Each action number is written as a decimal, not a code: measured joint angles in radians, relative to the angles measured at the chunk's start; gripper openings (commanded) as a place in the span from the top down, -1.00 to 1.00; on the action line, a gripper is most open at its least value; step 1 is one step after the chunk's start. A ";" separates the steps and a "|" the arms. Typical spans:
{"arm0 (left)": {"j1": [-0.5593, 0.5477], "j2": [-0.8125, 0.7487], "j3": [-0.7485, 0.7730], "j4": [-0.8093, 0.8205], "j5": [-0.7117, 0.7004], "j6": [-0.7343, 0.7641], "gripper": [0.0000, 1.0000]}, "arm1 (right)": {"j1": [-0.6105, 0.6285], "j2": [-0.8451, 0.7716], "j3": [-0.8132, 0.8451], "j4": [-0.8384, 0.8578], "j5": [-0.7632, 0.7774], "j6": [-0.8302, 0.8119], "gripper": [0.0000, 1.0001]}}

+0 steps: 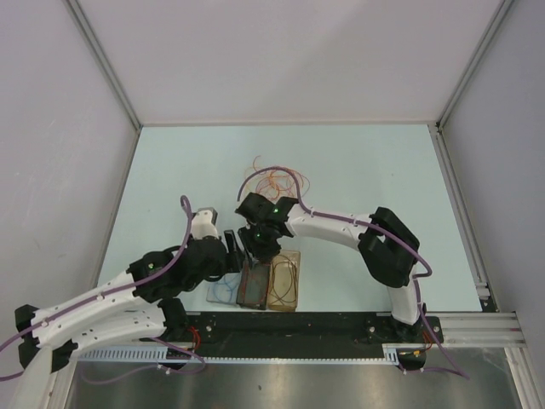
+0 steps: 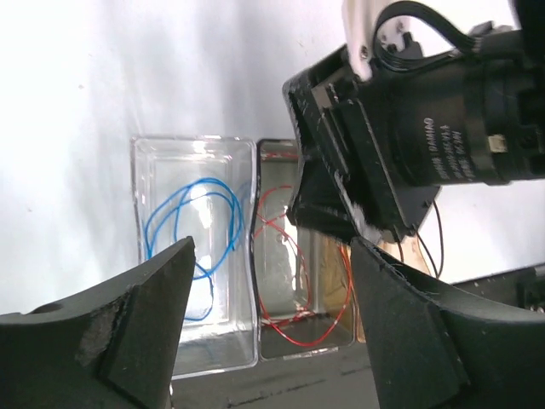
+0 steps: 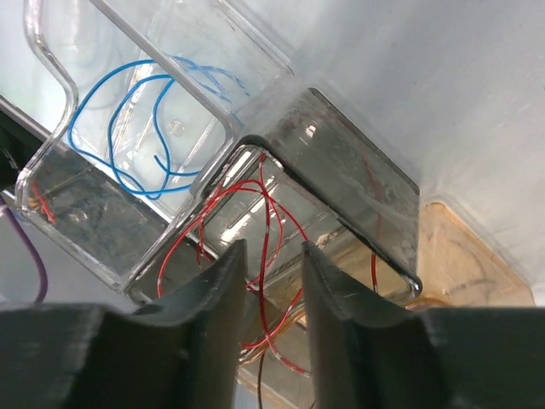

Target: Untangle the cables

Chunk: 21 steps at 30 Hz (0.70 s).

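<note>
The red cable [image 3: 183,237] lies looped in the dark middle tray [image 3: 366,183] under the narrowly parted right hand [image 3: 272,251], so a straight upward lift looks best, snagging no loop and keeping the wide-spread left hand [image 2: 271,247] clear.

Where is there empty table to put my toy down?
Bare table lies left of the tangled cables, and more to their right up to the rail. It is crowded at the near middle: trays, left gripper, right gripper.
</note>
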<state>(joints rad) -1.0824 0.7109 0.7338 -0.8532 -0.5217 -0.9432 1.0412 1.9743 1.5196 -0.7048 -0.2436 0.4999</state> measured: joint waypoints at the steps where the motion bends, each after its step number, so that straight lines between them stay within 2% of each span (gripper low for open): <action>1: 0.000 0.003 0.006 -0.001 -0.010 0.001 -0.63 | -0.001 -0.002 0.008 -0.009 0.002 0.001 -0.01; 2: 0.000 0.011 0.013 -0.006 -0.023 0.002 -0.64 | -0.004 -0.003 0.024 -0.022 0.003 -0.004 -0.19; 5: 0.012 0.038 0.053 -0.012 -0.054 0.021 -0.68 | -0.016 -0.033 0.058 -0.041 0.010 -0.019 -0.41; 8: 0.056 0.064 0.098 -0.003 -0.069 0.061 -0.68 | -0.053 -0.095 0.068 -0.054 0.001 -0.023 -0.54; 14: 0.251 0.149 0.121 0.122 0.006 0.195 -0.61 | -0.170 -0.289 0.069 -0.076 0.024 -0.032 -0.64; 18: 0.358 0.316 0.151 0.231 0.084 0.283 -0.51 | -0.281 -0.444 -0.014 -0.064 0.061 -0.033 -0.64; 21: 0.401 0.508 0.222 0.311 0.131 0.338 -0.37 | -0.359 -0.534 -0.108 -0.060 0.087 -0.031 -0.65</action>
<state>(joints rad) -0.6819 1.2190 0.9554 -0.5426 -0.3904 -0.6048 0.6819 1.4399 1.4117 -0.7650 -0.1570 0.4694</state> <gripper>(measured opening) 0.753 0.821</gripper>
